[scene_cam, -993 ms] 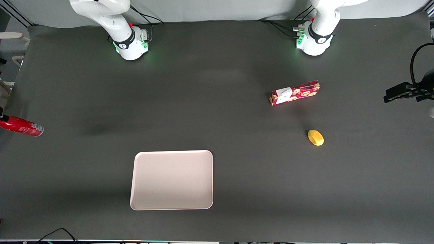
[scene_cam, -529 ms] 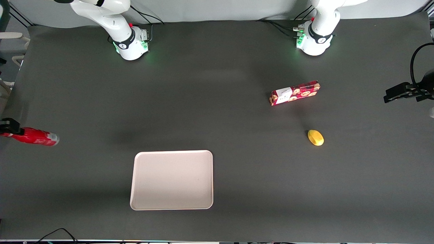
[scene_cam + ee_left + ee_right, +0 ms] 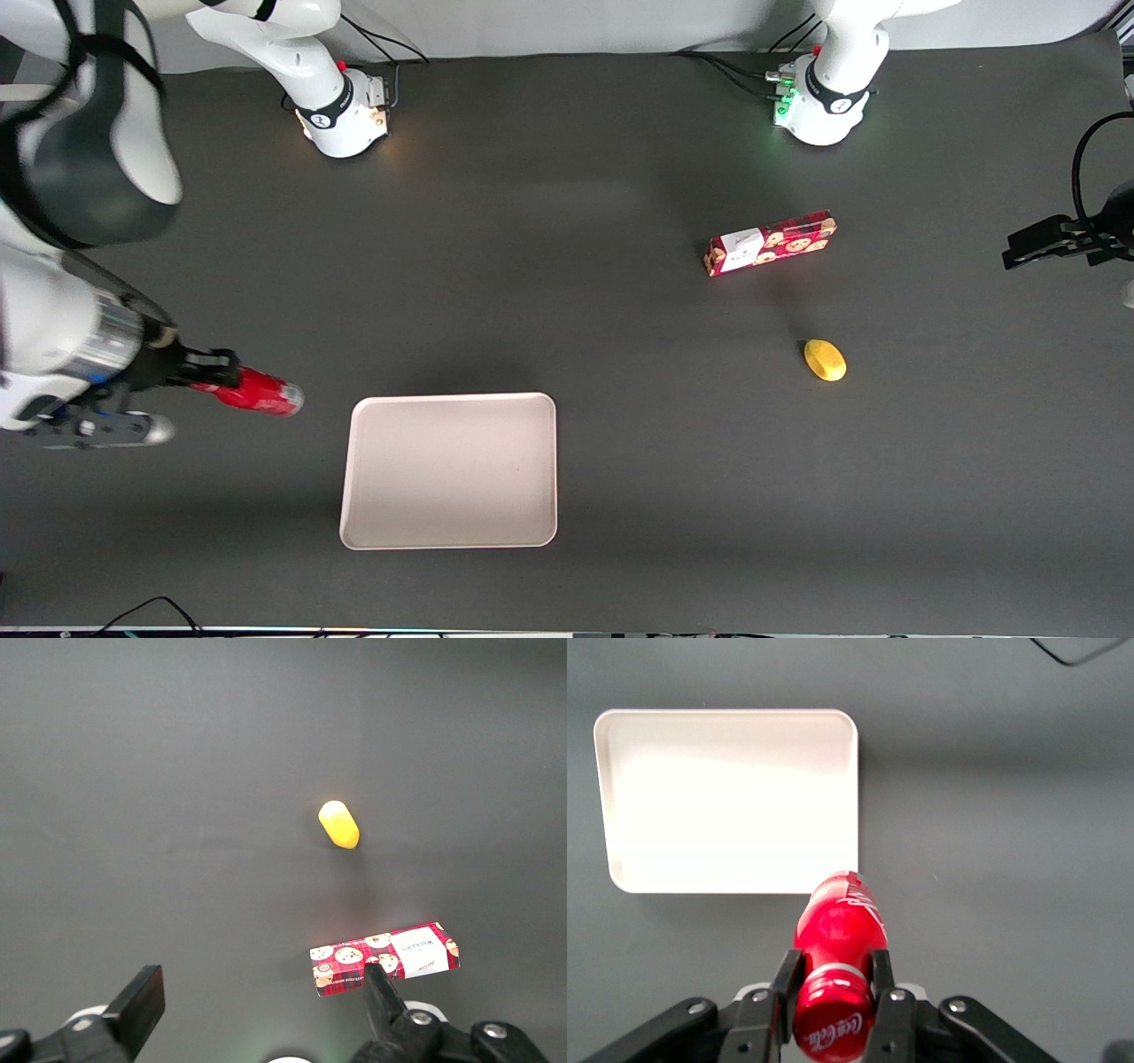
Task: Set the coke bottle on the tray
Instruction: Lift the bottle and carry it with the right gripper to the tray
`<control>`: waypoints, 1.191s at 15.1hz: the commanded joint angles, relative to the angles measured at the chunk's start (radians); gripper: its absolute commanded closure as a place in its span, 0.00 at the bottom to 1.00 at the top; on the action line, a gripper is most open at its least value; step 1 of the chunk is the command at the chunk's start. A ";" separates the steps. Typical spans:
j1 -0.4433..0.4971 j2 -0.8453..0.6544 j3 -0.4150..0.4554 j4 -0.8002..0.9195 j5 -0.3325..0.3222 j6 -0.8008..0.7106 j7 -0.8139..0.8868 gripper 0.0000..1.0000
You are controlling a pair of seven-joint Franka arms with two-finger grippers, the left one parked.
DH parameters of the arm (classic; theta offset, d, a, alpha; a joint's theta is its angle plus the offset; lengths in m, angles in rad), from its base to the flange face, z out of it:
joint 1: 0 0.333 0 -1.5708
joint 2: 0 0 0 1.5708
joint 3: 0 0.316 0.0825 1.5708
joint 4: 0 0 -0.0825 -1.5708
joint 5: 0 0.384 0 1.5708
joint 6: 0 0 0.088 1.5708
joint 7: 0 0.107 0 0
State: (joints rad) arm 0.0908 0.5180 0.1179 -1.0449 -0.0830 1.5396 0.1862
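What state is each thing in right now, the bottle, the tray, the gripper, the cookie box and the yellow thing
coke bottle: held by its cap end in the gripper, beside the tray, not yet on it.
gripper: shut on the coke bottle, at the working arm's end of the table.
tray: flat on the table, nothing on it.
cookie box: lying flat, untouched.
yellow object: resting on the table, nearer the front camera than the cookie box.

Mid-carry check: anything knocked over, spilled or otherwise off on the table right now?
Nothing stands out. The gripper is shut on the coke bottle near its cap, just short of the tray, which holds nothing. The cookie box and yellow lemon-like object lie undisturbed toward the parked arm's end. No spill shows.
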 commanded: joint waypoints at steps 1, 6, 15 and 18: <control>-0.013 0.123 0.083 0.051 -0.066 0.121 0.096 1.00; -0.019 0.246 0.080 0.042 -0.069 0.276 0.078 1.00; -0.011 0.359 0.092 0.039 -0.176 0.361 0.091 1.00; -0.010 0.361 0.092 0.039 -0.176 0.364 0.091 1.00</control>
State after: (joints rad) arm 0.0787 0.8715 0.1970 -1.0429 -0.2302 1.9083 0.2552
